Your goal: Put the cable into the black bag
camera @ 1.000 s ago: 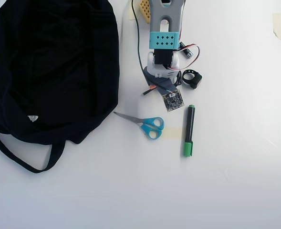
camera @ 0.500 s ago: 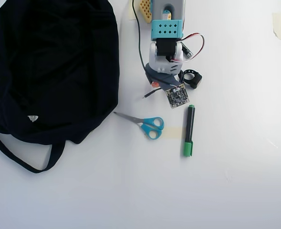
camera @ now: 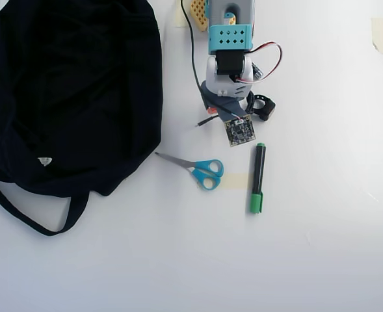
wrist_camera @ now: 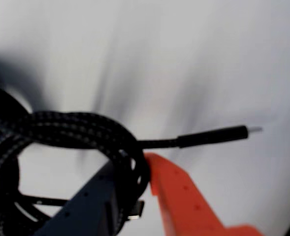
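- Cable [wrist_camera: 80, 130] loops sit pinched between our gripper [wrist_camera: 144, 169]'s dark and orange fingers in the wrist view, the plug-tipped end sticking out to the right above the white table [wrist_camera: 194, 59].
- Overhead, we see the plug end poking left from under the arm, right of the black bag [camera: 71, 97].
- Blue scissors [camera: 201, 170] and a green marker [camera: 257, 177] lie below the arm, apart from each other.
- A small black ring strap [camera: 264, 107] sits just right of the arm.
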`<state>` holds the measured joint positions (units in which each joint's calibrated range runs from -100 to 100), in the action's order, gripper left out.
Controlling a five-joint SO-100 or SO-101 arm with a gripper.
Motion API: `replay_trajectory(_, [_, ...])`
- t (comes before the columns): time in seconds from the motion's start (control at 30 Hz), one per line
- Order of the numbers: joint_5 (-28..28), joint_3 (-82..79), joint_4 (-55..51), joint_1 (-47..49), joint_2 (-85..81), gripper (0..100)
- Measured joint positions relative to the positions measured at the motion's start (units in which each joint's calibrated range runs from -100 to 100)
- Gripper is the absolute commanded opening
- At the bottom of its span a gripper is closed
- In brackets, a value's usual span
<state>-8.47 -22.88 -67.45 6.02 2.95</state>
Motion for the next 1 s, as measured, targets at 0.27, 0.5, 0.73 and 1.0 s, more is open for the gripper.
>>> replay_trajectory(0.27, [2.74, 1.34, 0.00, 0.00, -1.33, 2])
replay_trajectory(0.5, [7.13, 1.34, -0.69, 0.96, -5.31, 2])
replay_trajectory(0.73, [11.72, 1.73, -4.89, 2.57, -8.88, 2])
replay_trajectory(1.0, [12.75, 1.73, -5.15, 2.72, -16.02, 2])
